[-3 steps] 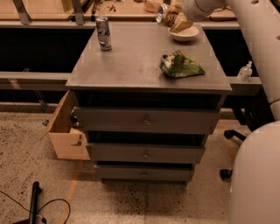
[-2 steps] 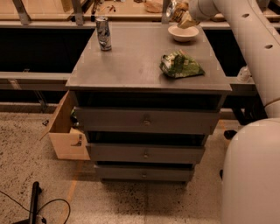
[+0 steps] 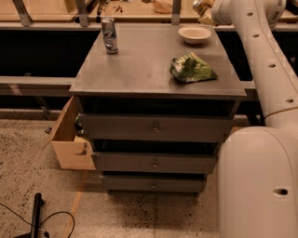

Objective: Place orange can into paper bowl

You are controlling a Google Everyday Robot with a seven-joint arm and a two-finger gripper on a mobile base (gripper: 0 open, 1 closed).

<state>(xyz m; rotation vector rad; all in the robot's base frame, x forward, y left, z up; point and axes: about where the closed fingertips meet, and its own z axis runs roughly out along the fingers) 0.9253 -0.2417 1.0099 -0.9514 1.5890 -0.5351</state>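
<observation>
The paper bowl [image 3: 194, 34] is off-white and sits empty at the far right of the grey cabinet top [image 3: 139, 65]. My gripper [image 3: 203, 9] hangs at the top edge of the view, just above and behind the bowl's right side. It is shut on the orange can [image 3: 200, 5], a gold-orange shape partly cut off by the frame's edge. The can is held in the air, clear of the bowl.
A taller silver-blue can [image 3: 110, 35] stands at the far left of the top. A crumpled green bag [image 3: 191, 68] lies near the front right. My white arm [image 3: 260, 60] runs along the cabinet's right side. A tan open box [image 3: 70, 144] sticks out at the lower left.
My gripper has moved back from just over the bowl and shifted slightly right, still holding the can. The bowl, the silver-blue can and the bag have not moved.
</observation>
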